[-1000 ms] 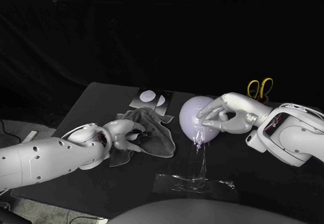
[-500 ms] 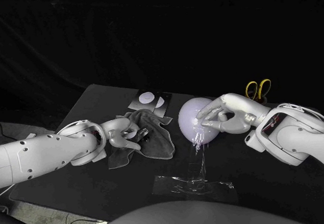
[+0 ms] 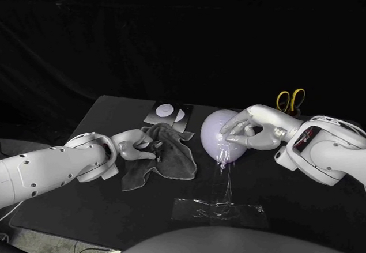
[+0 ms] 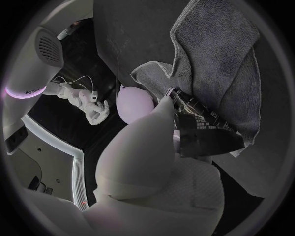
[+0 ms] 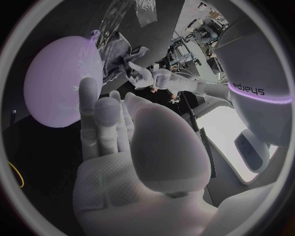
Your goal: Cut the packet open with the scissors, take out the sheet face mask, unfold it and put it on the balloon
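Observation:
My left hand (image 3: 137,144) hovers over a grey cloth (image 3: 175,156) and pinches a dark printed packet (image 4: 206,132) against the cloth (image 4: 215,54). In the head view the packet is mostly hidden by the fingers. A pale lavender balloon (image 3: 215,133) lies at mid-table, knot toward me. My right hand (image 3: 254,128) holds it from its right, curled fingers pressing its side; fingertips (image 5: 88,91) touch the balloon (image 5: 58,83). The yellow-handled scissors (image 3: 294,99) stand upright in a holder behind my right arm. I see no sheet mask.
A black card with white round marks (image 3: 172,112) lies beyond the cloth near the table's far edge. A crumpled clear film (image 3: 217,206) is on the table in front, with a thin strand rising to the balloon's knot.
My left hand has barely moved over the cloth, keeping the packet. The right hand and the balloon have stayed put.

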### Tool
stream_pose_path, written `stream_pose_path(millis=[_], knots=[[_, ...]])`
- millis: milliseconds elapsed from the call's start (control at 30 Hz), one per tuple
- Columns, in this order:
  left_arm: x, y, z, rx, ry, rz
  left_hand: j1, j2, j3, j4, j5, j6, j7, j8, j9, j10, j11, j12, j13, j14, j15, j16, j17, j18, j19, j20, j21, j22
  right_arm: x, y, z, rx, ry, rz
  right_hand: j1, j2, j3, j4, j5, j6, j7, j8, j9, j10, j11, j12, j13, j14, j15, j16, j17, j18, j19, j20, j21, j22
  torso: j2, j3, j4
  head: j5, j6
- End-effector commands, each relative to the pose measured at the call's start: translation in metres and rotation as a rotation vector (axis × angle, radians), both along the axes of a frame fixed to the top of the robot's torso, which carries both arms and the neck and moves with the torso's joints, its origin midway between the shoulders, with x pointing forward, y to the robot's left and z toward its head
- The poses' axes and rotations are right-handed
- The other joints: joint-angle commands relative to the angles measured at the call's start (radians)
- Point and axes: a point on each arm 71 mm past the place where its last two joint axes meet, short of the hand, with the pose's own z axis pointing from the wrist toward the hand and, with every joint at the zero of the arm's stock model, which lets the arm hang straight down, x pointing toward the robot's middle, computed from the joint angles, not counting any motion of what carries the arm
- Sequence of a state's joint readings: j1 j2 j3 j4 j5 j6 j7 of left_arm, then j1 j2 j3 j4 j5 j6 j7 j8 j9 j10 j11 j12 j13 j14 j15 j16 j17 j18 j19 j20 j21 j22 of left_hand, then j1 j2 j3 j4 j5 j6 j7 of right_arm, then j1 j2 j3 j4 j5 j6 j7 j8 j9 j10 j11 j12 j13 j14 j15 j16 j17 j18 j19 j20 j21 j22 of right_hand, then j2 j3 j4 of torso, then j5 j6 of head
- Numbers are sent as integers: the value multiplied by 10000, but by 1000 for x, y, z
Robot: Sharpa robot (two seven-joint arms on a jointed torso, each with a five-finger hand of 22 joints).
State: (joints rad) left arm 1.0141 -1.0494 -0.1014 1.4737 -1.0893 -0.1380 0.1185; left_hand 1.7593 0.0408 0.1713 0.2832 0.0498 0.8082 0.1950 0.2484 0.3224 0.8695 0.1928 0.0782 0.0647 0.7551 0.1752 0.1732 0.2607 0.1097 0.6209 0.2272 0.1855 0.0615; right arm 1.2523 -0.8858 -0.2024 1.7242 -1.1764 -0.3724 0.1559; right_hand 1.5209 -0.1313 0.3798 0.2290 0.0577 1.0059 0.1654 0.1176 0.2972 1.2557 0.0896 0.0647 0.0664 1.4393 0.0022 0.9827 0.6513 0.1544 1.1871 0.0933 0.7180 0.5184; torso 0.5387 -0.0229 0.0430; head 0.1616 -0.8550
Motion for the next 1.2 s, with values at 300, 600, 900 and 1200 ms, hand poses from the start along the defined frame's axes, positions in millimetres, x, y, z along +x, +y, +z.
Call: stream_pose_path(millis=[300,600,900,1200], knots=[[0,-3,-5,-803,218,192,395,-105,1674,83,-15,960,-422,367,8,1007,-235,-12,-20,900,-255,176,-74,741,1373,349,411,296,2,1,-1,-161,-67,58,-97,7,83,15,-11,5,11,17,12,19,-28,-3,11,-85,13,69,23,205,-64,11,12,24,-6,-2,5,-17,25],[10,-9,13,-3091,581,1023,-529,-836,3266,14,-16,1280,-477,483,6,1572,-139,-146,-28,1205,-156,-93,-305,662,1387,363,527,284,9,-2,2,-138,-65,-254,-117,16,113,12,-18,13,10,24,21,28,-28,-2,12,-86,12,97,42,205,-72,12,33,50,-4,-13,16,-154,250],[30,-36,59,-6670,676,1433,-815,-1042,3731,-81,-18,1241,-367,506,32,1648,-85,-157,-29,1224,-105,-216,-381,676,1296,479,491,236,31,-4,17,157,269,-1017,-291,5,173,42,-31,40,-23,50,58,156,-64,33,42,15,-19,480,474,150,61,21,396,482,-4,-18,-6,-345,662],[46,-71,83,-9223,1116,1390,-988,-1141,3897,-194,-20,1246,-270,569,80,1817,-160,-138,-18,1364,-152,-210,-382,687,1397,565,552,242,45,4,26,260,743,-1721,-747,72,231,72,-35,127,-215,124,173,1111,-328,470,477,221,-212,1391,1459,45,363,-85,1175,1413,7,14,-22,-617,1159]])
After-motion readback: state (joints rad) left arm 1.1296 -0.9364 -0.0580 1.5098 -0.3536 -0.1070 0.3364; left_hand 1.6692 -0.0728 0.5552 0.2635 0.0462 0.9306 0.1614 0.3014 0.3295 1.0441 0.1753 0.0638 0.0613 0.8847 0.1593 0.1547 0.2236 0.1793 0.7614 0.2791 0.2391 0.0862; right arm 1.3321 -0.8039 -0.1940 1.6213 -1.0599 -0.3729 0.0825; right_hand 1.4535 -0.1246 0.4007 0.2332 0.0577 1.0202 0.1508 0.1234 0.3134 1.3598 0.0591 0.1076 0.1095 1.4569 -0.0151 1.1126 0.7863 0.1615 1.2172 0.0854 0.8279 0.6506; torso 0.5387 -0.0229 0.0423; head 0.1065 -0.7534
